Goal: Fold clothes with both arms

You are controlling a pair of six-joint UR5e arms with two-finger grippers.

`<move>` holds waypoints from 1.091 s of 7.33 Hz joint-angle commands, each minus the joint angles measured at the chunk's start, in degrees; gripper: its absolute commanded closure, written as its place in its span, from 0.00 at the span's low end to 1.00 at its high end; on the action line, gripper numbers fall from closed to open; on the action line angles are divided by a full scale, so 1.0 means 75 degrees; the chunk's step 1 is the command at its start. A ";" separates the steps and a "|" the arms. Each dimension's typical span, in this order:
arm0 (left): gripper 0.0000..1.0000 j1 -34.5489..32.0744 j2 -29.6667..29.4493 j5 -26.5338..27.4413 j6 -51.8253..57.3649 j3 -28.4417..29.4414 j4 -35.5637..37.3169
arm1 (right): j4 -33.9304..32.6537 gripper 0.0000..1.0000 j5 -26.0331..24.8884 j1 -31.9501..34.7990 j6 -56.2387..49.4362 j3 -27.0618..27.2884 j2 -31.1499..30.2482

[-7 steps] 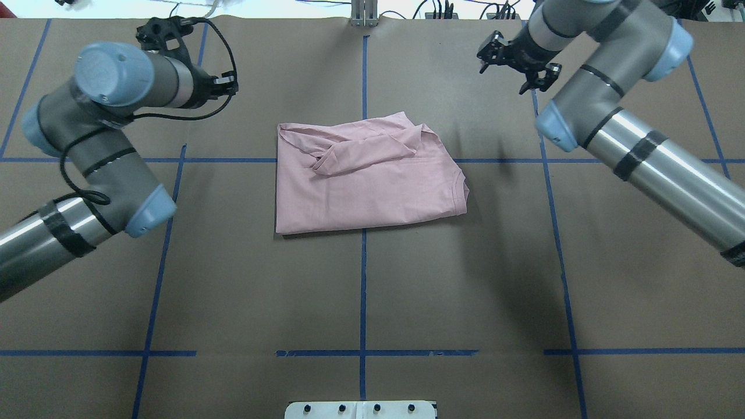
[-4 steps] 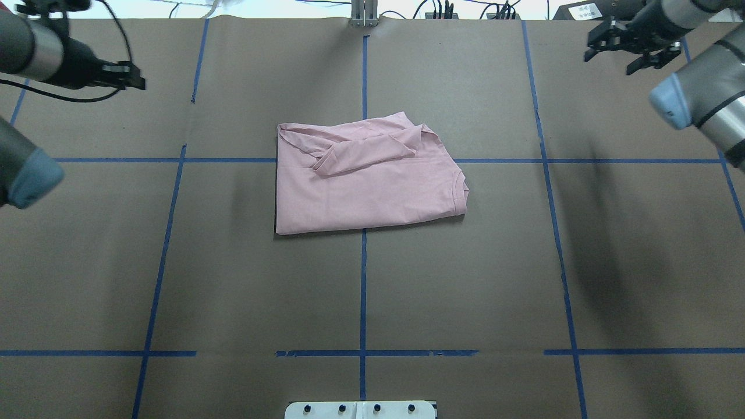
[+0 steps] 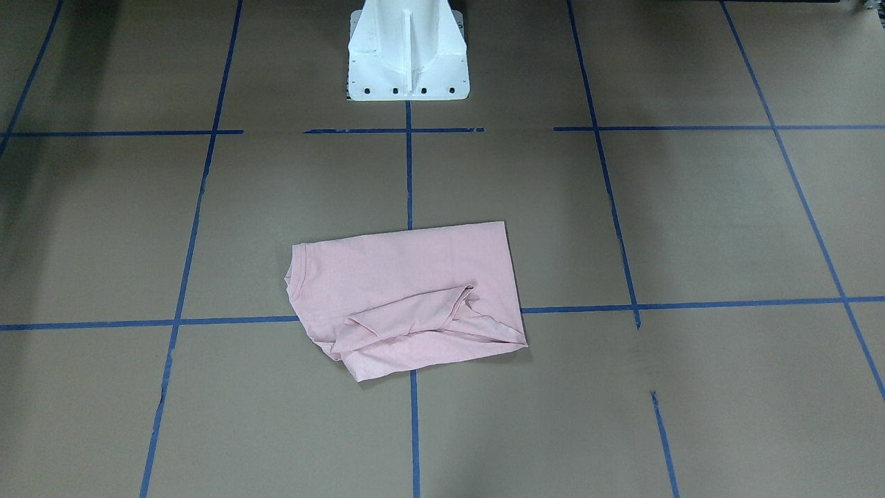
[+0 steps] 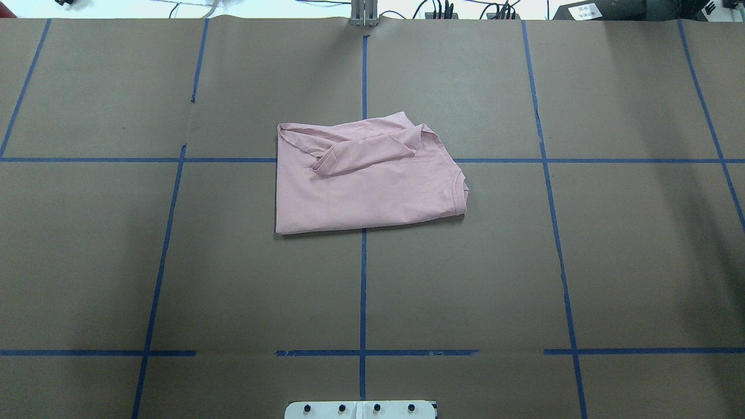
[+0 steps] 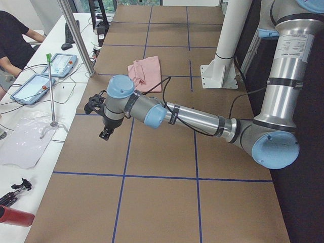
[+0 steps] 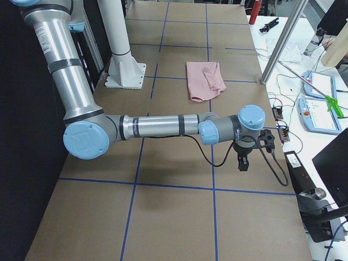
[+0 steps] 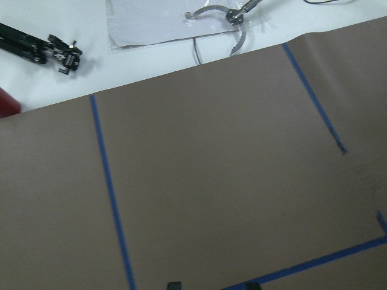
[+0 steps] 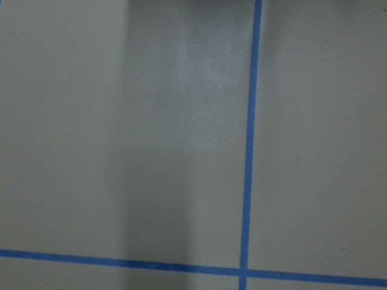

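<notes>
The pale pink T-shirt [image 4: 366,186] lies folded into a rough rectangle at the table's middle, with a sleeve flap lying across its far part and the ribbed collar at its right edge. Its print is hidden. It also shows in the front-facing view [image 3: 408,290] and in both side views [image 5: 144,71] [image 6: 204,79]. Both arms are outside the overhead view. My left gripper [image 5: 99,121] hovers over the table's far left end, away from the shirt. Its two tips [image 7: 173,284] stand apart at the left wrist view's bottom edge. My right gripper [image 6: 247,156] hovers near the table's right end; I cannot tell whether it is open.
The white pedestal base [image 3: 408,62] stands at the robot's side of the table. Blue tape lines [image 4: 363,291] grid the brown table cover. Teach pendants [image 6: 321,84], cables and tools lie on the white bench along the table's far side. A seated person [image 5: 12,45] is beyond the far side, toward the right end.
Both arms have swung outward and left the overhead view: the left one to the left, the right one to the right. The shirt has not moved.
</notes>
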 commanded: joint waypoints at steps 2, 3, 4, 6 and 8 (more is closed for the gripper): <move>0.41 -0.0459 0.0225 0.0011 0.1117 -0.0765 0.2912 | -0.1393 0.00 0.0005 0.0217 -0.1151 0.1207 -0.0835; 0.00 -0.0436 0.0726 -0.0048 0.1095 -0.0800 0.2533 | -0.2177 0.00 -0.0018 0.0124 -0.1174 0.1711 -0.0824; 0.00 -0.0436 0.1044 -0.0048 0.1106 -0.0661 0.2216 | -0.2393 0.00 -0.0099 0.0123 -0.1174 0.2227 -0.1114; 0.00 -0.0436 0.1723 0.0022 0.1083 -0.0601 0.2166 | -0.2384 0.00 -0.0135 0.0111 -0.1163 0.2582 -0.1594; 0.00 -0.0424 0.1926 0.0010 0.1071 -0.0555 0.2015 | -0.2325 0.00 -0.0518 0.0030 -0.1267 0.2922 -0.2111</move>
